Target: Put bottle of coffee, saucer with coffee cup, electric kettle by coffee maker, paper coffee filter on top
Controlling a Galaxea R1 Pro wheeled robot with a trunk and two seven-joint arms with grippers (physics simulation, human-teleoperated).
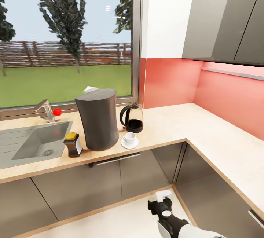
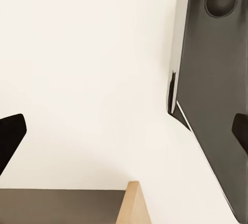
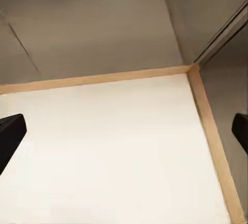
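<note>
Behind the coffee maker [image 1: 98, 119], only a white corner of what may be the paper coffee filter [image 1: 90, 89], peeking past the flat top; too little visible to be sure. Tall dark grey matte body, smooth and slightly tapered, upright on the pale beige kitchen countertop [image 1: 172, 120] just beside the sink [image 1: 35, 142]. Just to its left, near the front edge, the bottle of coffee [image 1: 73, 145]: squat, dark, yellow-gold lid. To its right, the electric kettle [image 1: 132, 117]: rounded clear glass, black loop handle, dark liquid low inside, lid hard to make out against the window frame. In front of the kettle, the coffee cup [image 1: 128, 138], tiny and white, seated on the round white saucer [image 1: 129, 143], close by the coffee maker's base. Red backsplash [image 1: 172, 82] glossy behind; grey cabinets [image 1: 106, 183] below, partly cut off at the picture edge. At the bottom of the head view, the right gripper [image 1: 160, 205], dark, foreshortened, low over the pale floor [image 1: 124, 219], arm cut by the frame. In the right wrist view, dark fingertips [image 3: 10, 136] at both side edges, spread wide, nothing between, above pale floor and a wooden plinth strip [image 3: 103, 79]. In the left wrist view, left gripper [image 2: 124, 136] likewise spread, fingertips [image 2: 10, 136] at the edges, empty, over pale floor beside a dark glossy panel [image 2: 214, 105] of uncertain identity.
</note>
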